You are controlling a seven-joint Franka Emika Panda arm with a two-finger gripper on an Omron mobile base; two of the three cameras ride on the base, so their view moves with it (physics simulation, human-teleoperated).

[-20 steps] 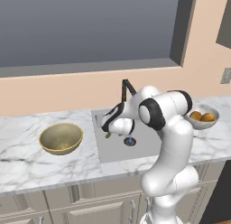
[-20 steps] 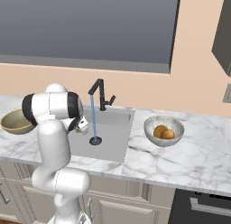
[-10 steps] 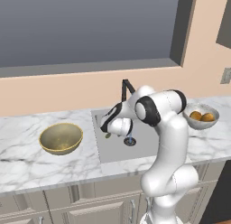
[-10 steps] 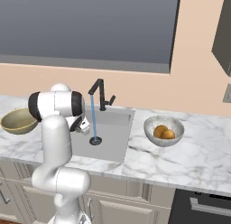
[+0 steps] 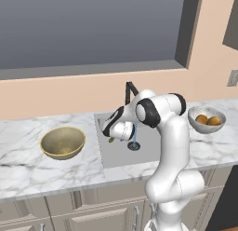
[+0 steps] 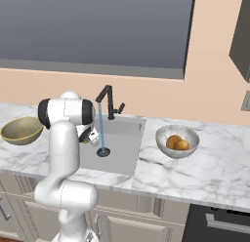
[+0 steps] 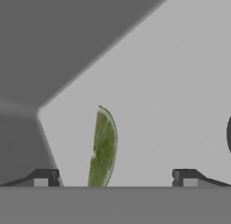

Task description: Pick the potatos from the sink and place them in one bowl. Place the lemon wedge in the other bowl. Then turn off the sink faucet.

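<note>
Gripper [image 7: 115, 178] — fingers spread wide, low in sink [image 5: 116, 153]; lemon wedge [image 7: 103, 148] between them, ungrasped — potatos [image 6: 177, 143] in silvery bowl [image 6: 164, 133].

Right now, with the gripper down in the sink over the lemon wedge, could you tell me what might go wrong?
The lemon wedge lies off-centre between the open fingers, nearer one fingertip, so closing the gripper could nudge the thin sliver aside instead of pinching it.

Water runs from the sink faucet to the drain beside the hand, so the wedge may be slippery.

The gold bowl sits beyond the sink rim; a weak grip might drop it on the way.
</note>
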